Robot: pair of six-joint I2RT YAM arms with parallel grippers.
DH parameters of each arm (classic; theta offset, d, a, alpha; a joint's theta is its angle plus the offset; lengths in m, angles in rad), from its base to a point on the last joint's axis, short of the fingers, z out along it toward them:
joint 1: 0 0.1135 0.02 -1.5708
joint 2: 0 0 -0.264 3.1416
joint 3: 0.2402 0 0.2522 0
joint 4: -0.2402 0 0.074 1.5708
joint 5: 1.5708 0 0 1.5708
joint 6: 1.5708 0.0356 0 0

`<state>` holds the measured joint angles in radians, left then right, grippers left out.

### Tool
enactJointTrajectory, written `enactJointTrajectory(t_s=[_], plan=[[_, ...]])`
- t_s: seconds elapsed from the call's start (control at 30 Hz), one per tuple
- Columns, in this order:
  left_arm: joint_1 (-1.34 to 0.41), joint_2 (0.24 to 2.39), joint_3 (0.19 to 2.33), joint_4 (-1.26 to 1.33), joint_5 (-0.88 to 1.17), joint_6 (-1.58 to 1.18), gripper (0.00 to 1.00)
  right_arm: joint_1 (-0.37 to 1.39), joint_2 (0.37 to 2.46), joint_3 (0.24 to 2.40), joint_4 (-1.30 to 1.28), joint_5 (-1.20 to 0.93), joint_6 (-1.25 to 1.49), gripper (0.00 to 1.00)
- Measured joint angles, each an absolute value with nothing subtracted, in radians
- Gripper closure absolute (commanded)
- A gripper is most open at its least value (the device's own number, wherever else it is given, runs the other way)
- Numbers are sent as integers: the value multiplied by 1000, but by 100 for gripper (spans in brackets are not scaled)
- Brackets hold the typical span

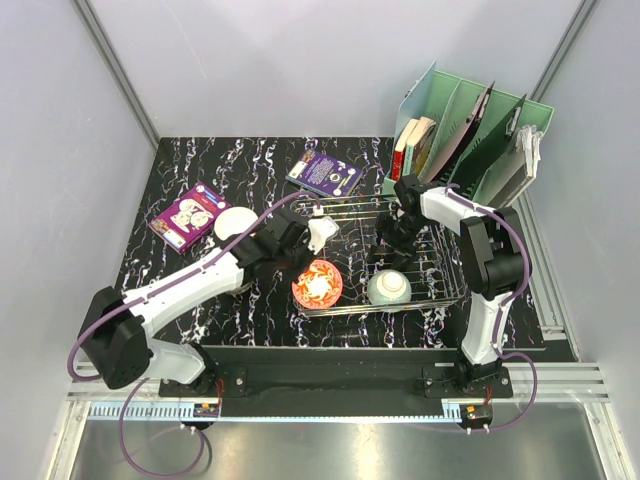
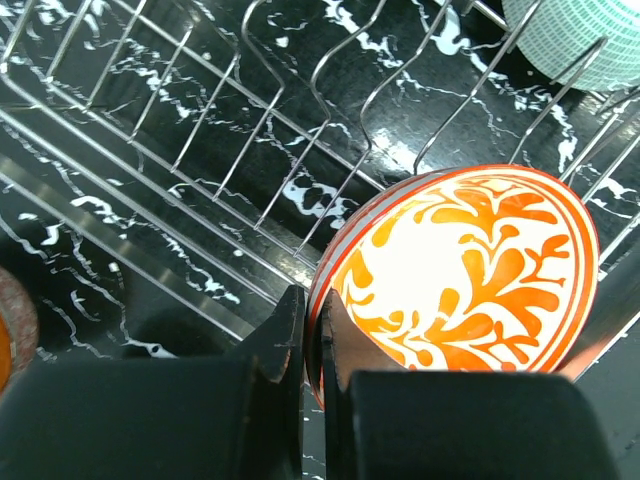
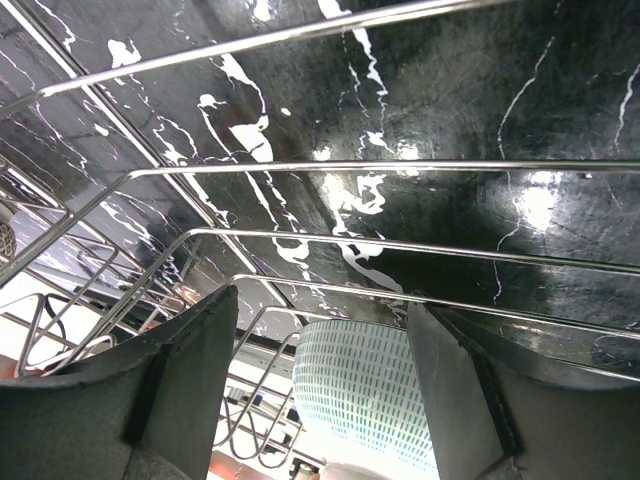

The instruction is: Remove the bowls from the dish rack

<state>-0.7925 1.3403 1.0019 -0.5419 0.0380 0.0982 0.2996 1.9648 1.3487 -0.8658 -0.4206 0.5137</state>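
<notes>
Grasp step: left claw (image 2: 312,312) pinches the rim of the orange-patterned bowl (image 2: 470,280) at the near-left corner of the dish rack (image 1: 425,303), right claw (image 3: 320,312) gapes over the green bowl (image 3: 355,395); next, lift clear of wires.

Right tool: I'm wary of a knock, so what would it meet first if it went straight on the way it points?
Most likely the pale green bowl in the dish rack, seen ahead between the fingers of the open right tool; depth is unclear, so a rack wire could come first.
</notes>
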Motion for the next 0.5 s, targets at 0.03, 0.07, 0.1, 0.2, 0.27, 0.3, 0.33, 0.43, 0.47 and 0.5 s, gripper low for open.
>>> enactJointTrajectory(t_s=[0.03,0.07,0.1,0.2,0.27,0.3,0.33,0.43,0.47,0.5], plan=[[-791,1344,1003,-542,46,98,100,300,1965,1349,-867,-421,514,25],[-790,1348,1006,-543,58,98,100,299,1965,1349,-869,-420,514,25],[-789,1353,1010,-544,68,97,100,299,1965,1349,-870,-420,514,25],[-789,1357,1014,-548,97,96,100,297,1965,1349,-877,-419,514,25],[-789,1357,1015,-550,111,92,100,296,1965,1349,-881,-419,515,25],[-788,1357,1016,-552,118,89,100,295,1965,1349,-882,-419,517,25],[-785,1357,1019,-556,124,87,100,295,1965,1349,-884,-419,517,25],[-777,1357,1030,-566,136,78,100,294,1965,1350,-884,-420,521,25],[-773,1357,1036,-569,137,76,100,294,1965,1351,-884,-420,522,25],[-770,1357,1042,-573,136,73,100,294,1965,1351,-885,-420,522,25]])
